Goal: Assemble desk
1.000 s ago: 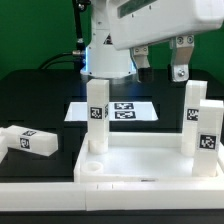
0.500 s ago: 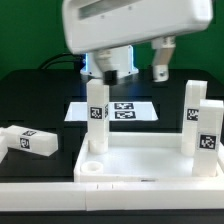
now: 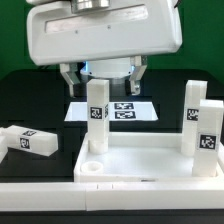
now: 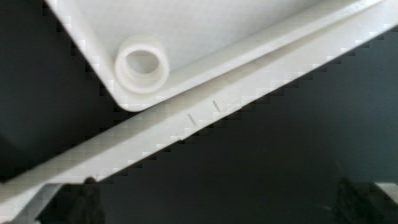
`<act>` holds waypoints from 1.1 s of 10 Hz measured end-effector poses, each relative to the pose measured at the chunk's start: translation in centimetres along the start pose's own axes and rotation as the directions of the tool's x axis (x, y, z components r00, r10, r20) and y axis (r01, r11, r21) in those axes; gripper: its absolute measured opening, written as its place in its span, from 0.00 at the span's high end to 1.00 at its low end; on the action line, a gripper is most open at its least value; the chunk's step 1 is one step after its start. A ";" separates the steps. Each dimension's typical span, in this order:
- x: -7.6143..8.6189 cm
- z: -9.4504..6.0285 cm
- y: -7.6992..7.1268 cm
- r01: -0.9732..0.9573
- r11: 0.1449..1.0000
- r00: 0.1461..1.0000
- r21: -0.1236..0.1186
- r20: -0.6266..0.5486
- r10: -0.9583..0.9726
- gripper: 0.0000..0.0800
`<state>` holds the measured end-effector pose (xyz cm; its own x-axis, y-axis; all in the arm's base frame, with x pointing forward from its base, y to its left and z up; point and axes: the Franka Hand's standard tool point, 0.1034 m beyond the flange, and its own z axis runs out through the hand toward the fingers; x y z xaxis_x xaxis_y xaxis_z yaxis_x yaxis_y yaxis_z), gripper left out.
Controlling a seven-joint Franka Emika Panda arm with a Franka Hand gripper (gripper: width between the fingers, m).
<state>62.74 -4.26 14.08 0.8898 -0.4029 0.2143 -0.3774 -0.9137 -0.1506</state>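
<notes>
1. We see the gripper (image 3: 103, 74) hanging above the back of the scene with its two fingers (image 3: 68, 76) spread apart and nothing between them; in the wrist view the dark fingertips (image 4: 75, 199) sit well apart over the black table (image 4: 302, 140).
2. At the upper left of the wrist view lies a corner of the desk top (image 4: 267, 30), with its round corner socket (image 4: 143, 64) unfilled and its rim running diagonally across the picture.
3. In the exterior view the desk top (image 3: 150, 165) rests flat on the table at the front, rim up, with one open socket at its near corner on the exterior view's left.
4. One leg (image 3: 97, 115) stands upright in the far socket on the exterior view's left; two more legs (image 3: 203, 130) stand upright on the exterior view's right.
5. A fourth leg (image 3: 28, 141) lies on its side on the table, apart from the top, on the exterior view's left.
6. The marker board (image 3: 128, 110) lies flat behind the upright leg.
</notes>
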 end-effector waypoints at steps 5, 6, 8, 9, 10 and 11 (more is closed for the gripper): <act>-1.2 1.2 6.8 0.326 0.945 0.934 0.032 0.144 -0.328 0.19; -1.3 1.3 7.4 0.355 0.934 0.923 0.035 0.148 -0.356 0.19; -1.3 1.3 7.6 0.488 0.872 0.860 0.041 0.152 -0.488 0.19; -1.2 1.3 7.8 0.507 0.861 0.848 0.040 0.154 -0.507 0.19; -1.2 1.3 8.3 0.598 0.800 0.787 0.051 0.155 -0.597 0.19; -1.3 1.4 9.6 0.681 0.729 0.715 0.068 0.156 -0.682 0.19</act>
<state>58.26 -12.46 11.03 0.9334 0.3431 0.1053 0.3478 -0.9371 -0.0296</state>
